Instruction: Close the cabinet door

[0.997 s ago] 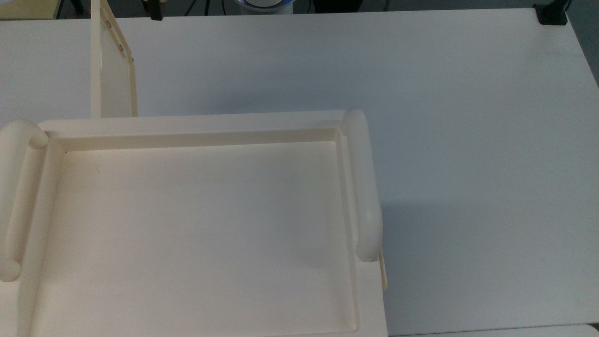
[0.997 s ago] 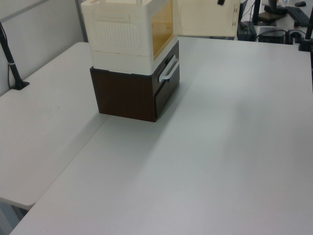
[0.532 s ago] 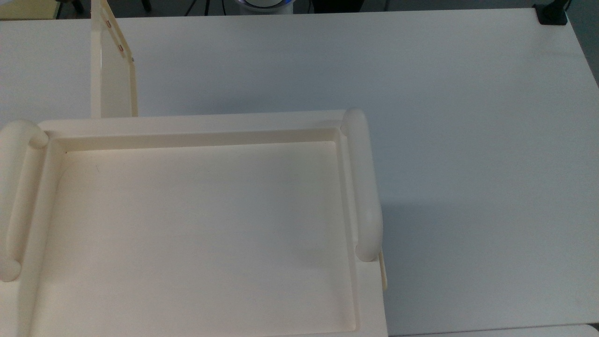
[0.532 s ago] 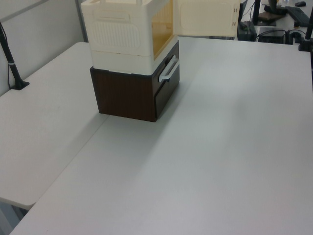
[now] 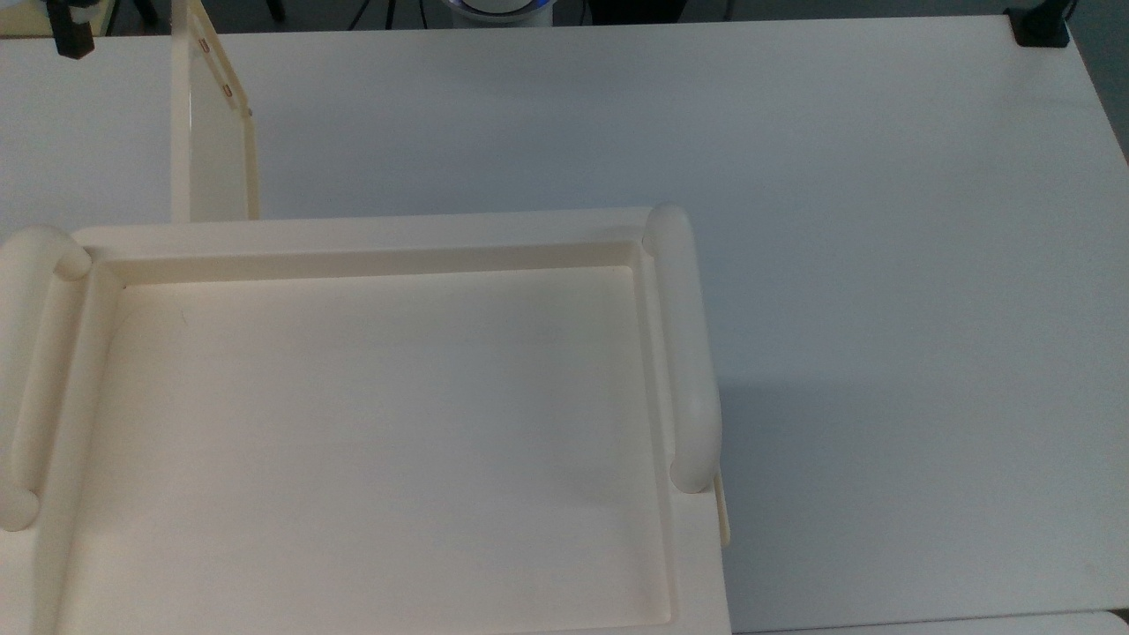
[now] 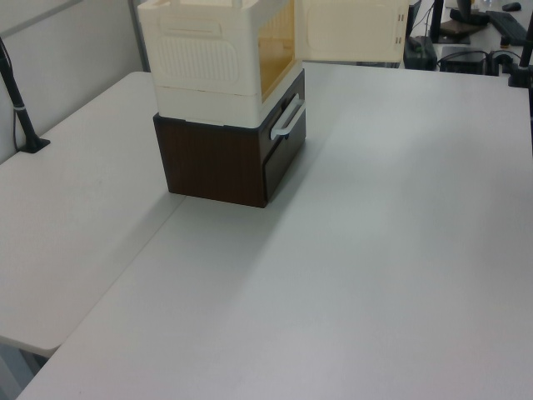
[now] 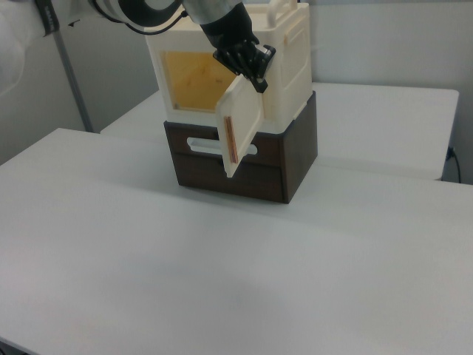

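Door hangs open off the cabinet. My fingers sit at its one o'clock corner in the right view, ready to push (open or shut, I cannot tell).

- The open cabinet door is swung out from the cabinet, so the space in front of the opening is partly blocked.
- The gripper is seen at the door's upper edge.
- The tabletop in front is left bare.

Cream cabinet stacked on a dark brown drawer unit, cabinet door swung wide open, amber interior exposed, seemingly empty.
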